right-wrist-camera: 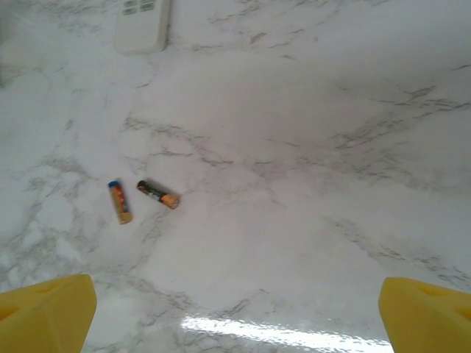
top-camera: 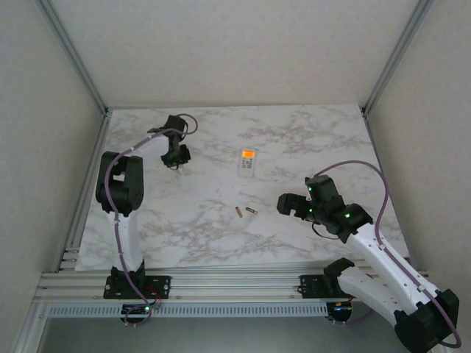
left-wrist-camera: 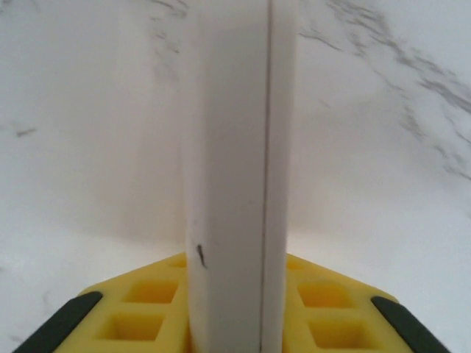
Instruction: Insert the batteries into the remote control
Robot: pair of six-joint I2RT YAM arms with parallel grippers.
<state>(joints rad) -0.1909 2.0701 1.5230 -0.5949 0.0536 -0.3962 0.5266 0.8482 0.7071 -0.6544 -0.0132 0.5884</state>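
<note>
Left arm (top-camera: 121, 184): up on the left side of the marble counter (top-camera: 331, 140), folded at the elbow and reaching toward the far left part.
Left claw (top-camera: 175, 156): pointing down at the counter in the overhead view, well left of the remote. The wrist camera puts us right on it (left-wrist-camera: 235, 316).
Left claw state: pinching a white slab (left-wrist-camera: 235, 147). Its yellow pads (left-wrist-camera: 147, 309) sit tight on either side, and the slab stands straight up between them, edge-on, with a thin seam running its length.
White slab detail: a small dark mark low on the left face; the marble behind it is blurred.
Batteries: two out on the open counter, near the middle and nearer the arm bases than the remote. They lie just beside each other, apart from one another and clear of both claws.
Left battery (top-camera: 239, 213) (right-wrist-camera: 120, 202): blue tip, orange-gold body, lying flat.
Right battery (top-camera: 252, 211) (right-wrist-camera: 158, 194): dark body, gold end, lying flat and angled away from its neighbour.
Remote control (top-camera: 248, 162) (right-wrist-camera: 142, 26): white, flat on the counter beyond the batteries, with an orange lit display at its far end.
Right claw (top-camera: 294, 206) (right-wrist-camera: 235, 316): to the right of the batteries, facing them, gripping nothing.
Right claw state: spread wide, with yellow fingertips (right-wrist-camera: 44, 312) at the two bottom corners of its wrist view and bare marble between.
Right arm (top-camera: 383, 257): stretching in from the near right corner.
</note>
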